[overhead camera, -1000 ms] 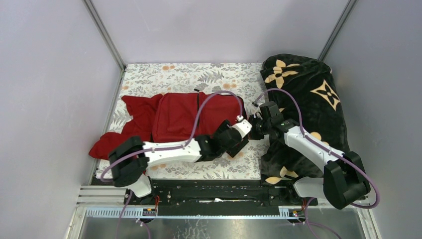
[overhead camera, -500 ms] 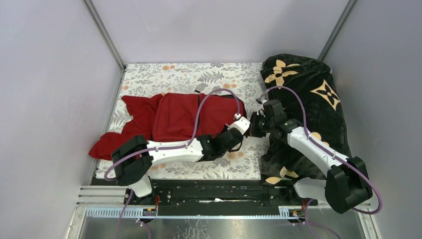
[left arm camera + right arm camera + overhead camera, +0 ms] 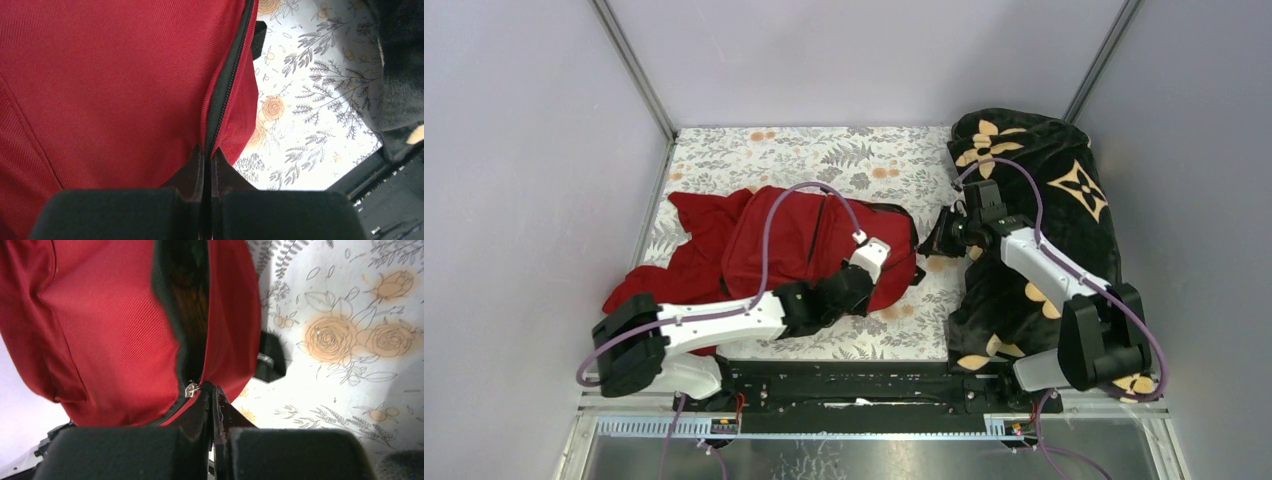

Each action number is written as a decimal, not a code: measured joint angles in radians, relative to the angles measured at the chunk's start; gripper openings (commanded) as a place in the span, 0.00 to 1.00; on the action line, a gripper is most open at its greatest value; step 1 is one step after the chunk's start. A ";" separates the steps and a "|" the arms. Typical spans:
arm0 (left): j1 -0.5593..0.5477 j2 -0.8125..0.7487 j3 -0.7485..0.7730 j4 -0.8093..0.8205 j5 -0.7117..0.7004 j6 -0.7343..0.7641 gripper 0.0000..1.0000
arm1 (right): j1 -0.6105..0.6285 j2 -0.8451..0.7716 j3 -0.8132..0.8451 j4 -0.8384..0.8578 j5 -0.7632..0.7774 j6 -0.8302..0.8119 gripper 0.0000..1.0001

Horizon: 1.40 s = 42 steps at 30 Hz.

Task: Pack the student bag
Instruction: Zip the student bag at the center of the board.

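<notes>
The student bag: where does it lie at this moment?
In the top view the student bag lies on the left half of the flowered table, between a red cloth on its left and the black blanket on its right.

top: overhead, looking down | wrists: close-up | shared: student bag (image 3: 804, 240) zipper edge

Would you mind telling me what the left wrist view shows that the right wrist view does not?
Only the left wrist view shows a closed stretch of black zipper on the dark-red fabric backpack, and the edge of the black plush blanket.

Only the right wrist view shows the backpack's opening gaping on a dark interior, with a small silver zipper pull beside the jaws' tips.

Both show the backpack on the white floral table cover, with shut jaws pinching its zipper edge.
</notes>
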 measured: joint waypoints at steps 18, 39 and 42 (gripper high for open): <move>-0.005 -0.318 -0.122 -0.169 -0.012 -0.110 0.75 | -0.028 0.349 0.285 0.085 -0.127 0.033 0.00; -0.048 0.296 0.478 -0.227 -0.263 -0.116 0.82 | -0.044 0.196 0.123 0.235 -0.147 0.090 0.00; -0.048 0.408 0.570 -0.266 -0.303 -0.155 0.72 | -0.044 0.196 0.115 0.241 -0.149 0.096 0.00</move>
